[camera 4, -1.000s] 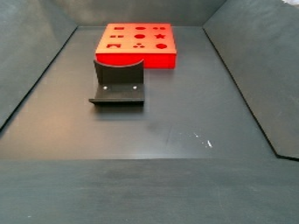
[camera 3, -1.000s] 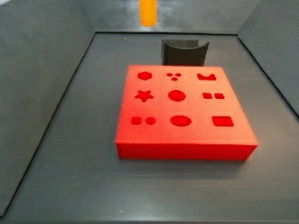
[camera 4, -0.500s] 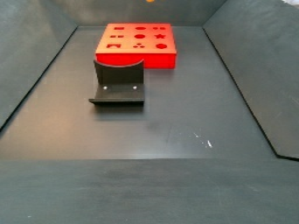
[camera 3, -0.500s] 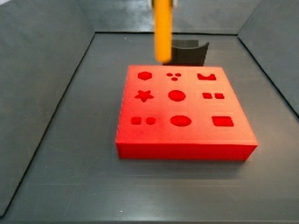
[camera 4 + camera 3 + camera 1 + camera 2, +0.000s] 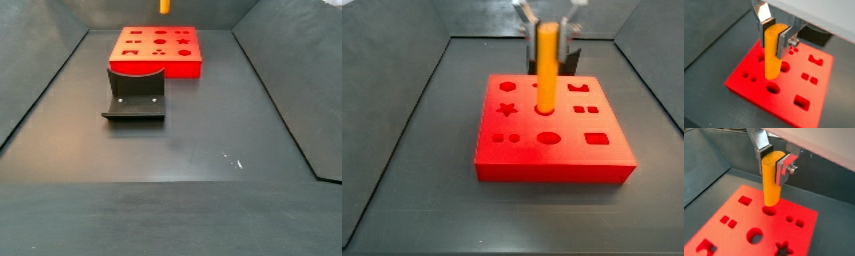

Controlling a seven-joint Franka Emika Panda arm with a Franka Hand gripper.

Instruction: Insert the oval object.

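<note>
My gripper [image 5: 547, 28] is shut on the oval object, a long orange-yellow peg [image 5: 547, 70], and holds it upright over the red block [image 5: 596, 150] with shaped holes. In both wrist views the silver fingers [image 5: 764, 22] [image 5: 785, 168] clamp the peg's [image 5: 772, 57] [image 5: 771, 185] upper end. Its lower end hangs just above the block's [image 5: 751, 90] [image 5: 734, 235] top, near a round hole [image 5: 769, 211]. In a side view only the peg's tip [image 5: 166, 5] shows at the upper edge, above the block [image 5: 158, 62].
The dark grey curved fixture [image 5: 135, 93] stands on the floor beside the block; in a side view it [image 5: 573, 60] shows behind the peg. Grey walls [image 5: 422, 70] slope up around the dark floor [image 5: 187, 150].
The gripper has come down with the peg, from near the upper edge of the side view to over the block's middle. The block and fixture have not moved.
</note>
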